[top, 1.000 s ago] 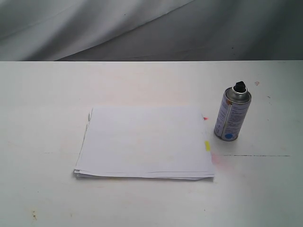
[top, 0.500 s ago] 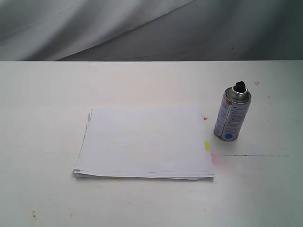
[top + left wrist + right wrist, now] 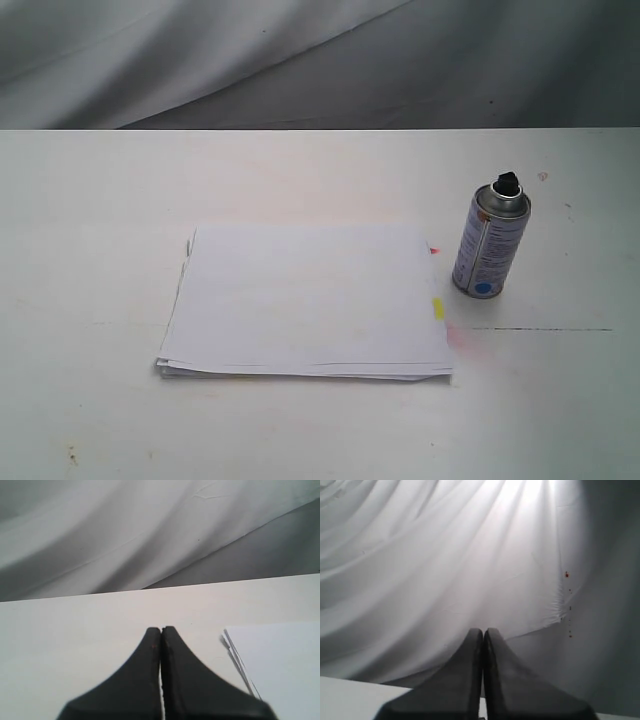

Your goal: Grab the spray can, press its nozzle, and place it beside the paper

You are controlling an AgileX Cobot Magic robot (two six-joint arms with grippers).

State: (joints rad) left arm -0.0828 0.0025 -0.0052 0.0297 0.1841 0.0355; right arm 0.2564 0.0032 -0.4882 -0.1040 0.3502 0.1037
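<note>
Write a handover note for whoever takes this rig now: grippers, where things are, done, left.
Left gripper: shut, empty, above the table near a corner of the paper.
Right gripper: shut, empty, facing the backdrop cloth.
Spray can: upright on the table, right of the paper in the exterior view, not touching it; nozzle on top.
Done: nothing yet.
To do: grasp can, press nozzle, set it beside the paper.

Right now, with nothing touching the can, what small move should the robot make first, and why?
Probably lower the right gripper toward the spray can, opening it on the way. The can stands upright and untouched to the right of the paper, on that arm's side, while the gripper is shut and points at the cloth backdrop, not at the can.
</note>
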